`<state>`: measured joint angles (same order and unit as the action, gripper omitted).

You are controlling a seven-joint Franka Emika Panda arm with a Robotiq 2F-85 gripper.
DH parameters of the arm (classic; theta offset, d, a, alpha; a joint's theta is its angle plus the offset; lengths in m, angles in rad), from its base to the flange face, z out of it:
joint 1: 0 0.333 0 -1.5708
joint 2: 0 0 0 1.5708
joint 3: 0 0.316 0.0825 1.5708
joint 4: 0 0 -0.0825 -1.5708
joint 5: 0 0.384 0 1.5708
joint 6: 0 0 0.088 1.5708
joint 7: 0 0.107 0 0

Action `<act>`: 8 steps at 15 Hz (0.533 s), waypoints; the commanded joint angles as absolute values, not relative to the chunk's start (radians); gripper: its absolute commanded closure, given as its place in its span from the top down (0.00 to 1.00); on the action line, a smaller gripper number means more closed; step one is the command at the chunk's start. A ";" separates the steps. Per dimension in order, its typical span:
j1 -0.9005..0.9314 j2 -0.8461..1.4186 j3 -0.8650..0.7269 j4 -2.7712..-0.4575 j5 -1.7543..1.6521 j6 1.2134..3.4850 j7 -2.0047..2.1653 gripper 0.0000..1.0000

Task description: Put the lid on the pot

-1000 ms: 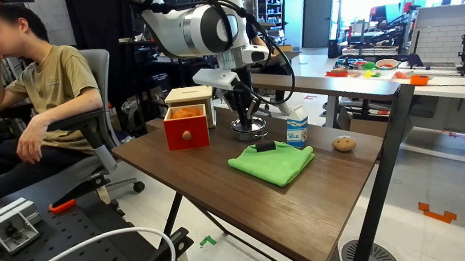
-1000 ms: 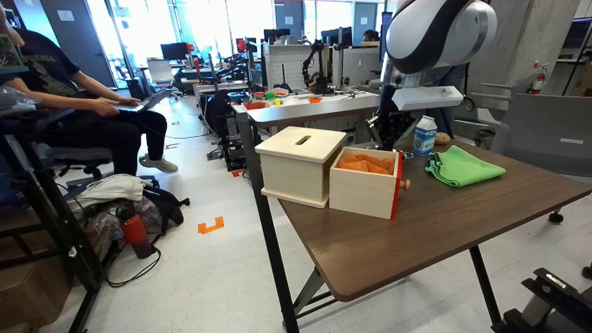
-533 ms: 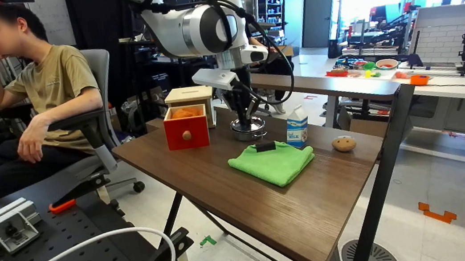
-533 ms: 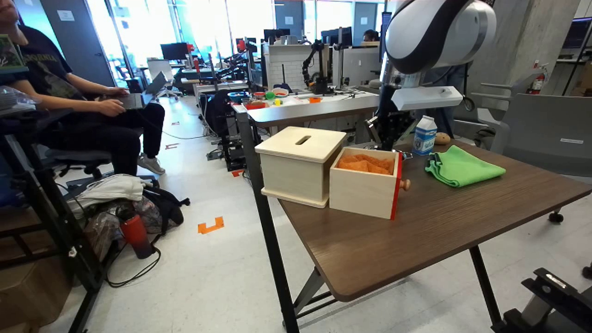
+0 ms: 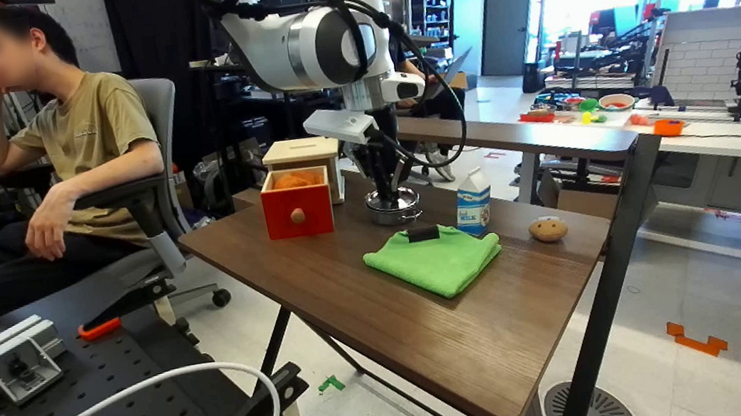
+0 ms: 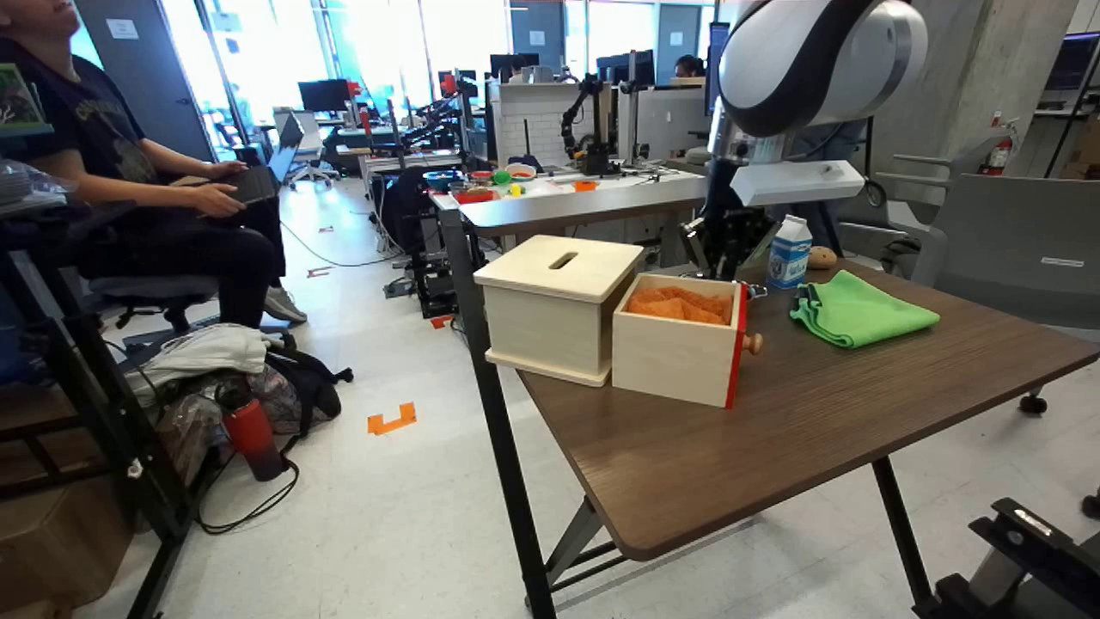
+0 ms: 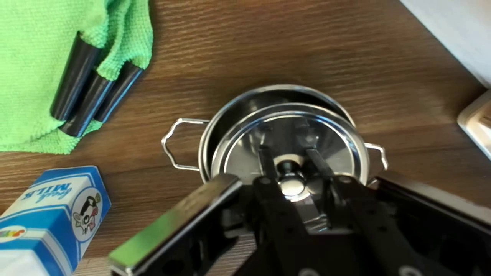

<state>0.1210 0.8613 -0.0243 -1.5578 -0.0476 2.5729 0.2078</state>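
Note:
The silvery pot [image 5: 387, 217] stands on the table beside the red-fronted drawer box. The shiny round lid [image 5: 406, 197] lies over its opening. In the wrist view the lid [image 7: 242, 156] is off-centre on the pot [image 7: 268, 96], with a dark crescent of the inside showing on one side. I cannot tell whether the rims touch all round. My gripper [image 7: 288, 158] points down, its fingers on both sides of the lid's dark knob [image 7: 291, 186], and is opening slightly. In an exterior view the drawer box hides most of the pot; only its handle [image 6: 756, 291] shows.
The red-fronted drawer box [image 5: 297, 203] holds orange cloth; a wooden box [image 5: 301, 151] stands behind it. A milk carton [image 5: 473, 203], a folded green towel [image 5: 435, 260] and a potato-like object [image 5: 548, 230] lie around the pot. A person [image 5: 73, 125] sits nearby.
My gripper, the lid and the pot have shifted slightly together, a little to the left in an exterior view. The other table objects have not moved.

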 commanded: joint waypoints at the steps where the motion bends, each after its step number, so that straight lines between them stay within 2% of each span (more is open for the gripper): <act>1: 0.128 0.824 -0.027 -1.610 -0.035 2.564 0.209 0.44; 2: 0.128 0.821 -0.027 -1.617 -0.035 2.564 0.208 0.45; 4: 0.127 0.812 -0.027 -1.631 -0.036 2.564 0.207 0.66; 8: 0.127 0.791 -0.026 -1.665 -0.037 2.565 0.205 0.91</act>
